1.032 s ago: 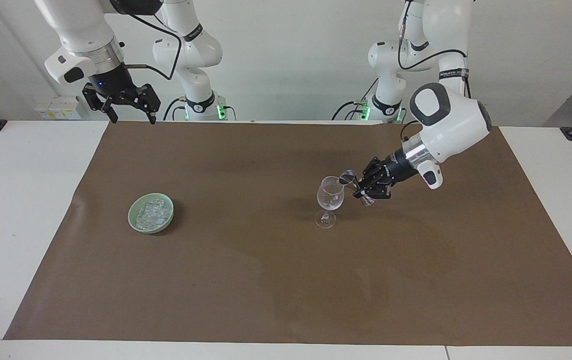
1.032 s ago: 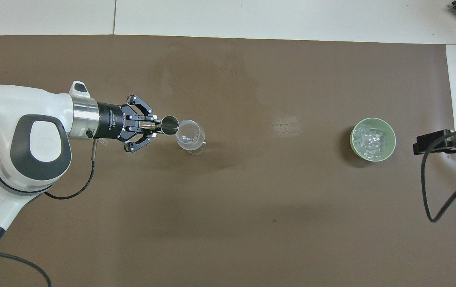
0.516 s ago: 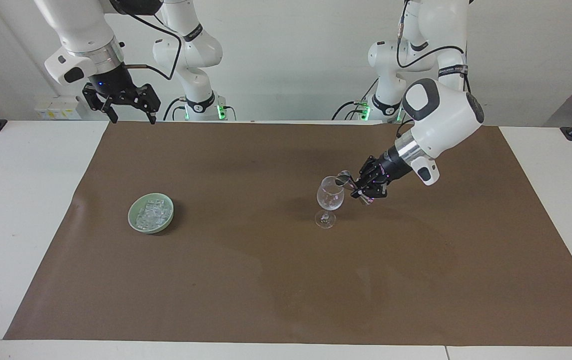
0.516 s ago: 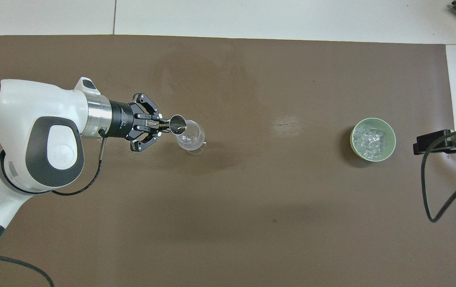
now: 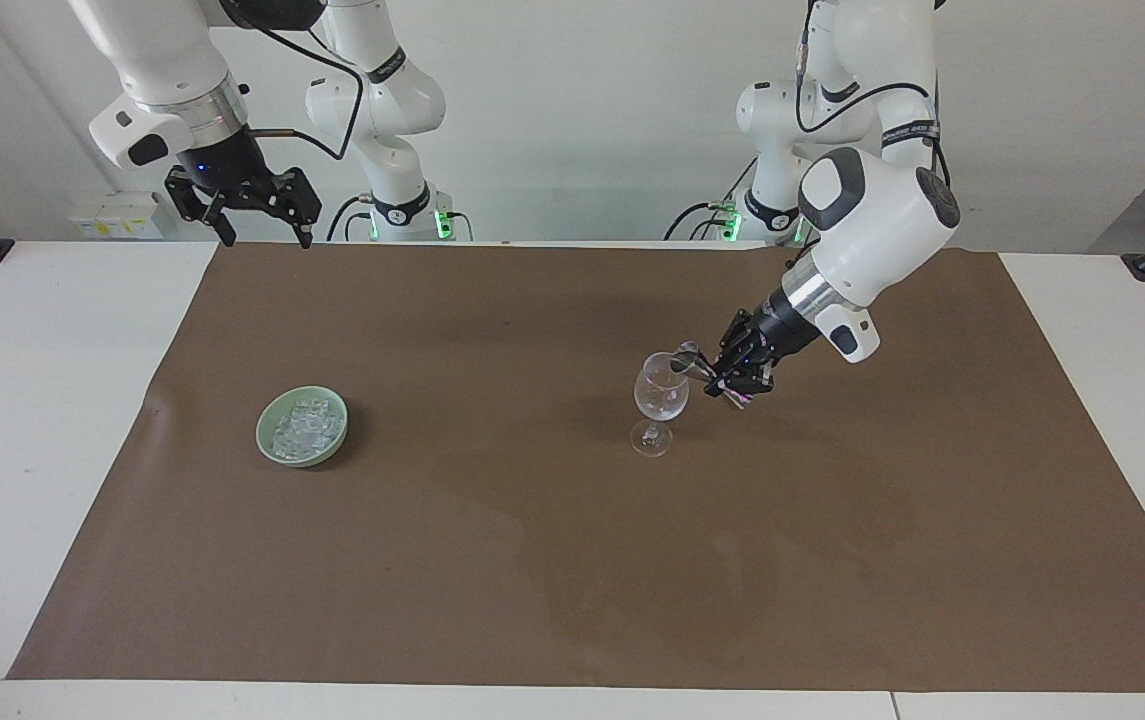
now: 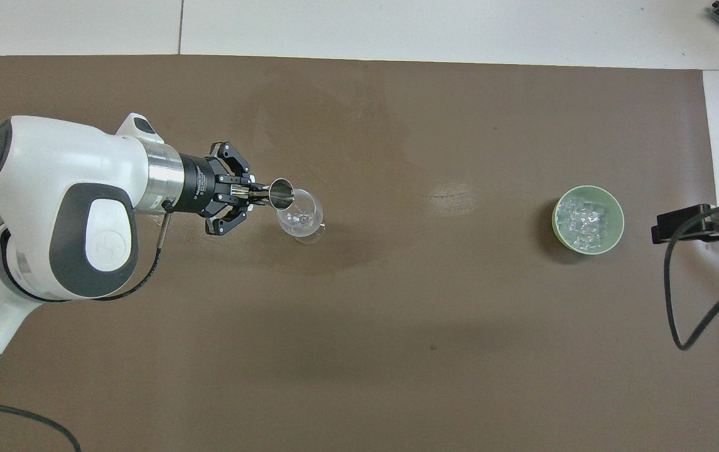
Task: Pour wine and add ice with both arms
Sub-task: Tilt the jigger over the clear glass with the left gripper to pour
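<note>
The left gripper [image 5: 729,377] is clamped on a small metal jigger [image 6: 281,193], fingertips pinched at its narrow waist. The jigger is tipped steeply, its open mouth at the rim of the wine glass [image 5: 661,396] that stands upright on the brown mat [image 5: 532,560], just ahead of the gripper's fingertips. Whether the jigger's lip touches the rim cannot be told. Glints show low in the glass bowl; what they are cannot be told. The left arm [image 6: 64,220] reaches in low from its own end of the table, wrist angled down toward the glass. The right gripper [image 5: 250,205] hangs high above the mat's edge at the right arm's end of the table, jaws spread wide and holding nothing; this arm waits. The ice [image 6: 586,220], a heap of small clear cubes, lies in a pale green dish [image 5: 267,442] on the mat, below the right gripper and well apart from it, and also well apart from the left gripper and the glass, toward the right arm's end of the table.
</note>
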Robot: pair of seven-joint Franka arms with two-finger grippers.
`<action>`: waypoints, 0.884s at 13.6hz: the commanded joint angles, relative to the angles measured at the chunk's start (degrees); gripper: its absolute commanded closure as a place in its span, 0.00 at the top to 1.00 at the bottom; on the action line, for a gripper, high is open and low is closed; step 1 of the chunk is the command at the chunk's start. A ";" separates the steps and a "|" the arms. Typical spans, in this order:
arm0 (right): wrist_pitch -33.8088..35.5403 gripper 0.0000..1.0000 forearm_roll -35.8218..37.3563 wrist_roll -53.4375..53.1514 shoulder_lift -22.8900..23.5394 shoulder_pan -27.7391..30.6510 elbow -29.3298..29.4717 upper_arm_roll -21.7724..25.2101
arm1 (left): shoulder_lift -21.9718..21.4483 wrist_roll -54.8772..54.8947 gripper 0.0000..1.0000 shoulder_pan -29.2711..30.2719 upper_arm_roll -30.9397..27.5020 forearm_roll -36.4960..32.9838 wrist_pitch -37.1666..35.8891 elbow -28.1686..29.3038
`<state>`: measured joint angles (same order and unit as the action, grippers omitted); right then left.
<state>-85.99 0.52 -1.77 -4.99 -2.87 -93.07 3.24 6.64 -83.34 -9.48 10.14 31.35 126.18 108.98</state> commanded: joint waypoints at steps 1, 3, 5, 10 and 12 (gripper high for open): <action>0.91 1.00 -0.61 0.28 -0.28 0.24 0.35 -0.25 | -0.05 -2.45 0.00 -2.03 -0.99 -3.83 0.99 -0.88; 0.91 1.00 -0.61 0.28 -0.28 0.24 0.35 -0.25 | -0.05 -2.18 0.00 -3.08 -0.99 -8.84 0.91 -0.97; 0.91 1.00 -0.61 0.28 -0.28 0.32 0.35 -0.25 | -0.05 -2.18 0.00 -3.44 -0.99 -9.82 0.91 -0.97; 0.91 1.00 -0.61 0.28 -0.28 0.24 0.35 -0.25 | -0.49 -2.09 0.00 -3.44 -1.17 -13.33 0.03 -1.40; 0.91 1.00 -0.61 0.28 -0.28 0.24 0.35 -0.25 | -0.75 -2.18 0.00 -3.44 -1.17 -15.18 -0.76 -1.49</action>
<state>-85.99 0.52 -1.77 -4.99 -2.87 -93.07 3.24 6.63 -84.26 -11.78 10.01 18.45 126.39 107.96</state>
